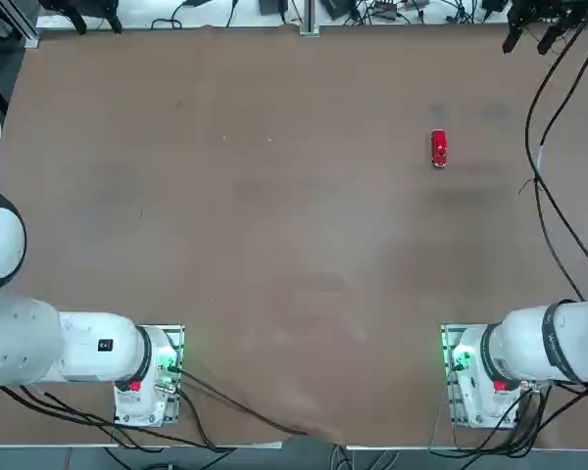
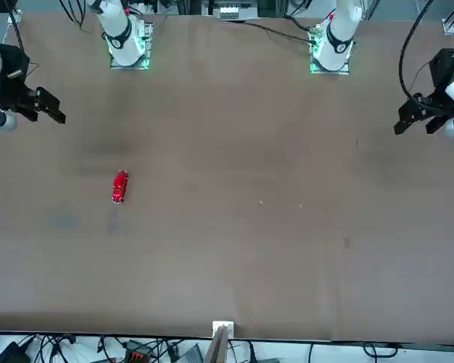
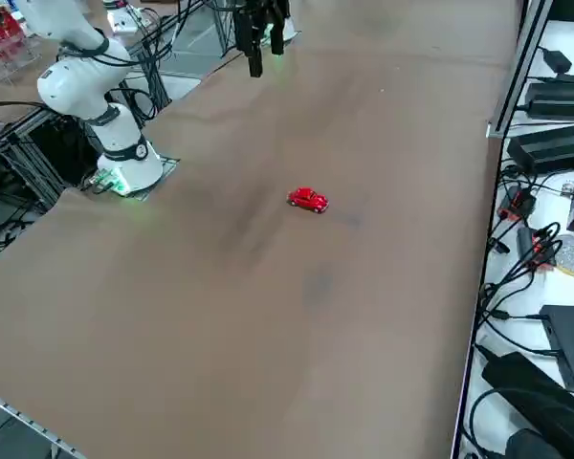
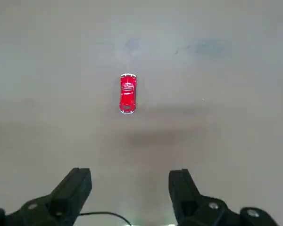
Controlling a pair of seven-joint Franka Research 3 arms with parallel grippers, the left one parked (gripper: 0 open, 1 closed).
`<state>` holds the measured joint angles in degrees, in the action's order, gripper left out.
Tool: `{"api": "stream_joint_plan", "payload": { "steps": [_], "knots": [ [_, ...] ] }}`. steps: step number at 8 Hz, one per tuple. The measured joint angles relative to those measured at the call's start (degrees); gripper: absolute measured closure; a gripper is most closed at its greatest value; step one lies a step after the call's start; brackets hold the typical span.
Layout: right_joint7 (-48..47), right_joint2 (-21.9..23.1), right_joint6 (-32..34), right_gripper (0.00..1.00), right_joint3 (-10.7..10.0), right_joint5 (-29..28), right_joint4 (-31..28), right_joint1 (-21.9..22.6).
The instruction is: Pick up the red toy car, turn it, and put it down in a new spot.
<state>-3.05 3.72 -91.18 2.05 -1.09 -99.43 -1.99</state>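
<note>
One red toy car sits alone on the bare tabletop; the right end effector hovers high above, wide open and empty; misaligned fingers risk nudging the tiny car aside.

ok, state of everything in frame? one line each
red toy car: on its wheels on the table, untouched, nothing near it.
right tool: open, empty, held high above the table, car ahead of its fingers.
table: brown, holds only the car.
</note>
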Motion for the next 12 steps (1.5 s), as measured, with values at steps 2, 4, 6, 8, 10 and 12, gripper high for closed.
{"api": "stream_joint_plan", "payload": {
  "steps": [2, 4, 6, 8, 10, 12],
  "knots": [
    [0.0, -0.2, 0.9, 0.00, -0.2, 0.0, 0.4, -0.3],
    [0.0, -0.4, 1.3, 0.00, -0.3, 0.0, 0.5, -1.0],
    [0.0, -0.9, 1.6, 0.00, -0.4, 0.0, 0.7, -1.6],
    [-0.1, -2.8, 1.6, 0.00, -0.4, 0.0, 1.5, -1.6],
    [-0.1, -6.8, 1.2, 0.00, 0.1, -0.1, 1.5, -1.3],
    [-0.2, -13.3, -3.9, 0.00, 0.5, -0.1, 1.1, 0.0]
  ]
}}
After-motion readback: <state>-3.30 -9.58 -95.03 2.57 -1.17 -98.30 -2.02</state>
